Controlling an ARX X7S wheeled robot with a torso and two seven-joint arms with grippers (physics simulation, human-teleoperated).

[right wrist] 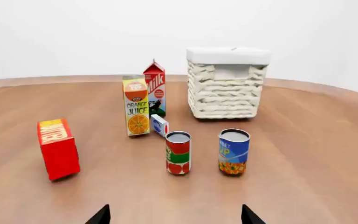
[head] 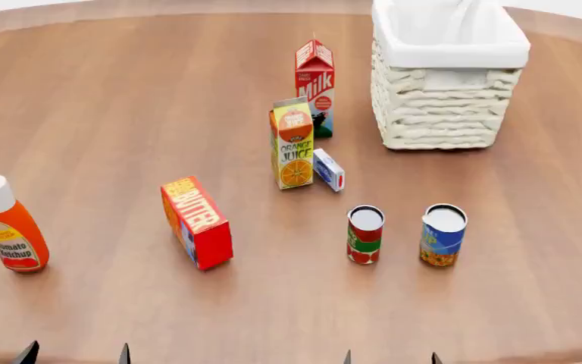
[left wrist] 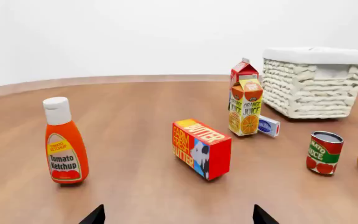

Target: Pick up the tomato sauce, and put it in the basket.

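Tomato sauce (head: pixel 365 235) upright, well apart from basket (head: pixel 442 114).

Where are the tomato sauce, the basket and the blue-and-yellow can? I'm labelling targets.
tomato sauce (head: pixel 365 236): head view, on its red and green label.
basket (head: pixel 439 114): head view, on its woven front wall.
blue-and-yellow can (right wrist: pixel 233 153): right wrist view, on its label.

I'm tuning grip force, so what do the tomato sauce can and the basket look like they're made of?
The tomato sauce can looks like metal: flat silvery top, glossy printed label around it. The basket looks like cream woven wicker, with ridged strands on its walls and what seems a white cloth lining folded over the rim.
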